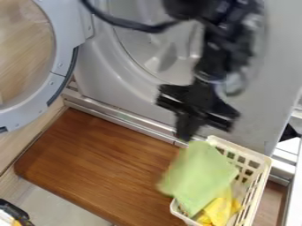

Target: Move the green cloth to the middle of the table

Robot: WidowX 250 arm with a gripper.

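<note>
Green cloth [199,174], limp and roughly four-sided, hangs over the white lattice basket [265,167] (crumpled yellow cloth [219,209] inside) and the edge of the wood-grained table [100,163]; your gripper's [187,136] fingers appear closed together, pinching its top.

The light green cloth [199,174] hangs limp from the tool [186,133], partly over the cream basket [245,151], partly over the desk [94,159].

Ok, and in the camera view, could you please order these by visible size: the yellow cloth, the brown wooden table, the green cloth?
1. Brown wooden table
2. Green cloth
3. Yellow cloth, clearly the smallest patch
</note>
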